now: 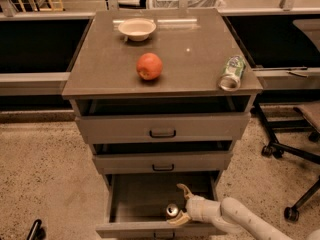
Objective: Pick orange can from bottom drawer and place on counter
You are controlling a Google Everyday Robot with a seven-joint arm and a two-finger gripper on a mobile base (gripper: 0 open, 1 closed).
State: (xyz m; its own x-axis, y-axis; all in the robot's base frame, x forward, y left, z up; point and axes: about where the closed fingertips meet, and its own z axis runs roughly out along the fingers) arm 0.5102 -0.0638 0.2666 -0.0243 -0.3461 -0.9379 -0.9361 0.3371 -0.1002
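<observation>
The bottom drawer (150,194) is pulled open. The orange can (172,210) stands upright near its front right, its silver top showing. My gripper (180,204) reaches into the drawer from the right. It is open, with one finger (183,190) behind the can and the other finger (178,219) in front of it, close to or touching the can. The can rests on the drawer floor. The counter (110,69) is the grey-brown top of the cabinet above.
On the counter are a white bowl (137,29) at the back, an apple (149,66) in the middle and a green-and-white can (232,73) lying at the right edge. The two upper drawers (162,129) stand slightly open. Office chair bases (290,149) stand at the right.
</observation>
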